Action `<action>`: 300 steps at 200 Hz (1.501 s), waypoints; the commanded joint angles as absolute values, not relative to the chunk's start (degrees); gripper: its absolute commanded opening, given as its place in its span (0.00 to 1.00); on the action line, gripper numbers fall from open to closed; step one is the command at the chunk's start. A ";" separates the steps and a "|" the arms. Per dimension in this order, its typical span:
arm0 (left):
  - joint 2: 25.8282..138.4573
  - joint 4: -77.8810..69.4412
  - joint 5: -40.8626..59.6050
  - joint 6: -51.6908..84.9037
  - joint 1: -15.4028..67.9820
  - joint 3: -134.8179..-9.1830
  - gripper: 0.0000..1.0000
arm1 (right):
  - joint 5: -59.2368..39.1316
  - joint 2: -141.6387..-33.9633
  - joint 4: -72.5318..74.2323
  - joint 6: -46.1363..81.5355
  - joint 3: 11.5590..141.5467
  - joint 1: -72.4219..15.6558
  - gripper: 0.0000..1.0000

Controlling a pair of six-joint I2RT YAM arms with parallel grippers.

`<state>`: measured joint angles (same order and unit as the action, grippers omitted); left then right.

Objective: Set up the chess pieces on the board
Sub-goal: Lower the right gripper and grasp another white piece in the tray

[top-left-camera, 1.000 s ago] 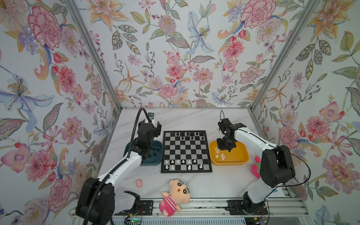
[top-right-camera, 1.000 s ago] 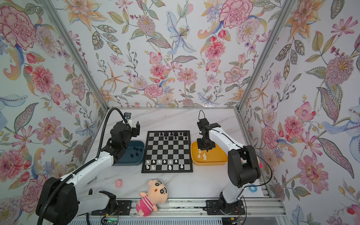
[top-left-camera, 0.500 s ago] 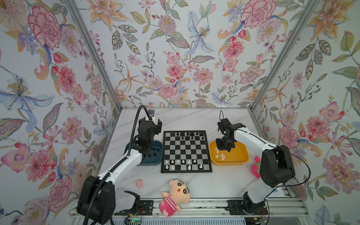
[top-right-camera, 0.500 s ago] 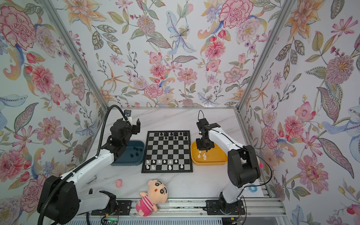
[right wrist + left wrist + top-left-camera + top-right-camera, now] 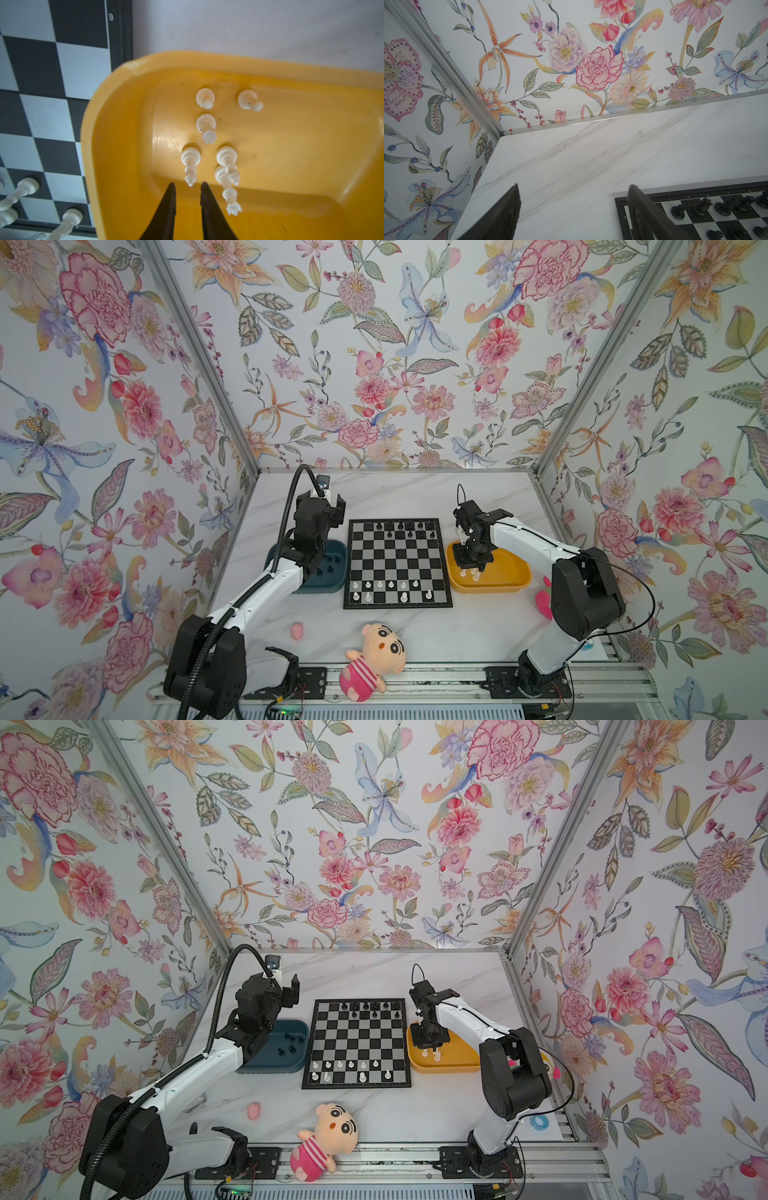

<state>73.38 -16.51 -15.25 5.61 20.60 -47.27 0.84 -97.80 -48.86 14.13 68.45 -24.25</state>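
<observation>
The board (image 5: 397,605) lies mid-table, with black chess pieces (image 5: 399,526) on its far rows and white chess pieces (image 5: 390,585) on its near rows. My right gripper (image 5: 188,184) hangs low in the yellow tray (image 5: 291,145). Its jaws stand a narrow gap apart with nothing between them. The tip of a white bishop (image 5: 190,164) lies just ahead of that gap, among several white pieces. My left gripper (image 5: 574,186) is open and empty. It is raised over the back of the blue tray (image 5: 332,580), beside the board's far left corner (image 5: 620,202).
Several black pieces (image 5: 328,562) lie in the blue tray. A plush doll (image 5: 374,659) lies at the table's front edge, a small pink object (image 5: 296,630) to its left, and a pink toy (image 5: 542,603) behind the right arm. Floral walls close in three sides.
My left gripper has stayed almost where it was, still open. My right gripper stays over the yellow tray with its jaws narrow.
</observation>
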 commanded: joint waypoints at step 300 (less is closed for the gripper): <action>72.69 -15.97 -14.24 6.50 20.63 -47.90 0.82 | 0.07 -102.40 -45.17 14.66 64.78 -23.65 0.20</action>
